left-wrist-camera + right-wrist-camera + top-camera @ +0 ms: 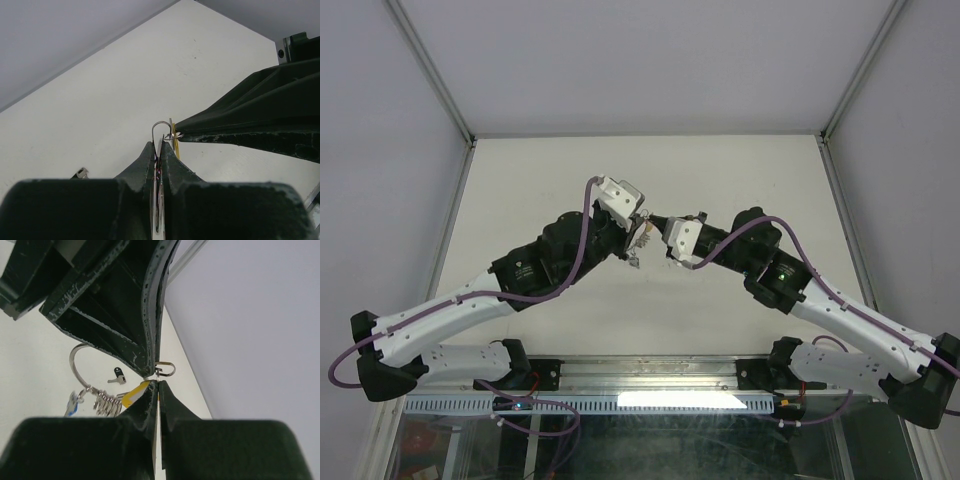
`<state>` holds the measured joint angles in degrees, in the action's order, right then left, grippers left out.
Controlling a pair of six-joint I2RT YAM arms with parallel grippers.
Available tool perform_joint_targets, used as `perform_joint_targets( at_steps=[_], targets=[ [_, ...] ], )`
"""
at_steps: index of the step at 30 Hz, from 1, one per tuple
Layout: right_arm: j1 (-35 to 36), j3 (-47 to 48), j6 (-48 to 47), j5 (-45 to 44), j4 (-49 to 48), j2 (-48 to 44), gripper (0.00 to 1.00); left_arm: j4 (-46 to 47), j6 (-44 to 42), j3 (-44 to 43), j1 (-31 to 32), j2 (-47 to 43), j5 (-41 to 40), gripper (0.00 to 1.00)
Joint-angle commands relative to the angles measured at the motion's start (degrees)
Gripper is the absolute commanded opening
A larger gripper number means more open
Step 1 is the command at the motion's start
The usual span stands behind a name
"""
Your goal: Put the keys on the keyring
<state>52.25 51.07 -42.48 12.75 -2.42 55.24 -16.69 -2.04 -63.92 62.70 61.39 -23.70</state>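
Note:
Both arms meet above the middle of the table. My left gripper is shut on the thin silver keyring, whose arc rises above its tips. In the right wrist view the keyring curves down to a silver coil spring and a blue-headed key hanging from it. My right gripper is shut on the yellow-tagged key, tip to tip with the left fingers. A small oblong metal loop sticks out just above its tips. From the top view the bunch dangles below the grippers.
A small black-headed key lies on the white table under the grippers, also glimpsed at the left finger's side. Grey walls enclose the table on three sides. The arm bases sit along the near edge.

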Motion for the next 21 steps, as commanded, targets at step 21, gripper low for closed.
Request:
perform_joint_targets(
  at_steps=[21],
  targets=[
    [0.4, 1.8, -0.1, -6.1, -2.4, -1.1, 0.00, 2.0, -1.2, -2.0, 0.6, -0.1, 4.1, 0.00]
  ],
)
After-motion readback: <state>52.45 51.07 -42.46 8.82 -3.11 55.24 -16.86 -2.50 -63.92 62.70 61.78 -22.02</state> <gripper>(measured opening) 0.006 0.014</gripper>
